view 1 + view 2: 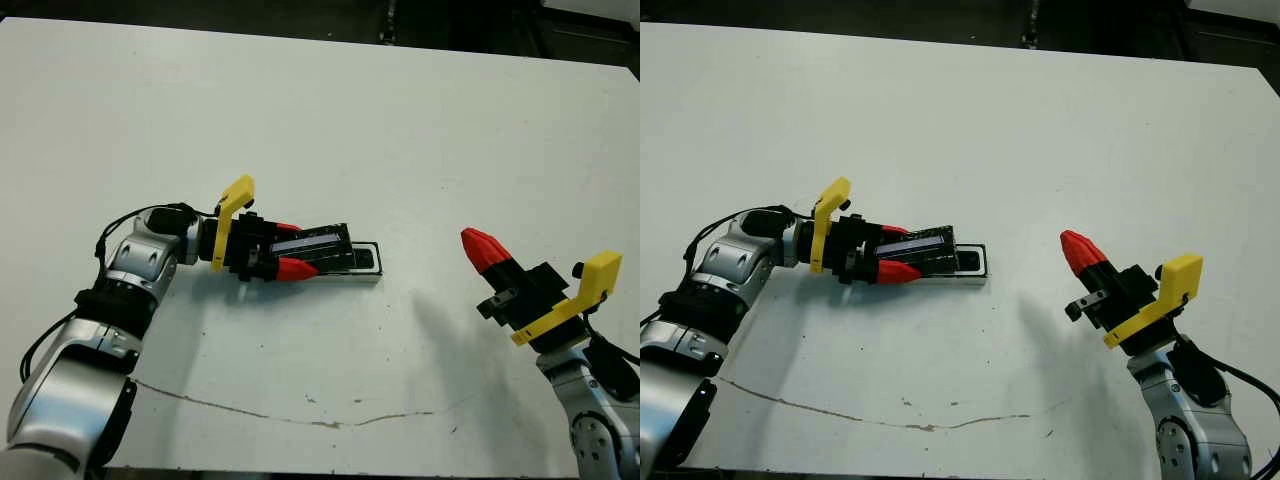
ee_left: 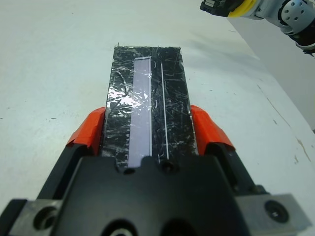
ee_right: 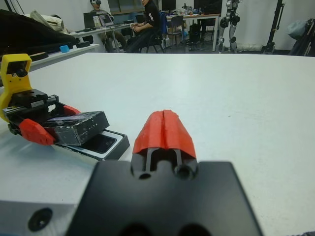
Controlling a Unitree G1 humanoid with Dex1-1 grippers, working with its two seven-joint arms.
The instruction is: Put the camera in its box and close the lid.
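While the left gripper (image 1: 290,250) clamps the black striped lid (image 1: 315,245) between its red fingers, the lid tilts over the white box (image 1: 368,268), which holds the camera (image 3: 100,143) on the worktop (image 1: 400,130). Well apart to the right, the right gripper (image 1: 478,245) hovers empty, fingers pressed together.

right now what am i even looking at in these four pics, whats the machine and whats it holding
This is a two-armed humanoid robot at a white table. The two wide pictures come from its head, looking down. The other two come from cameras on its wrists, looking along its red-tipped fingers.

The left gripper is shut on the lid, a flat black slab with a pale stripe, and holds it tilted over the box, a shallow white-rimmed tray on the table. The dark glossy thing lying in the tray looks like the camera.

The right gripper has its fingers pressed together, holds nothing and hangs apart from the box. People sit at desks beyond the table.
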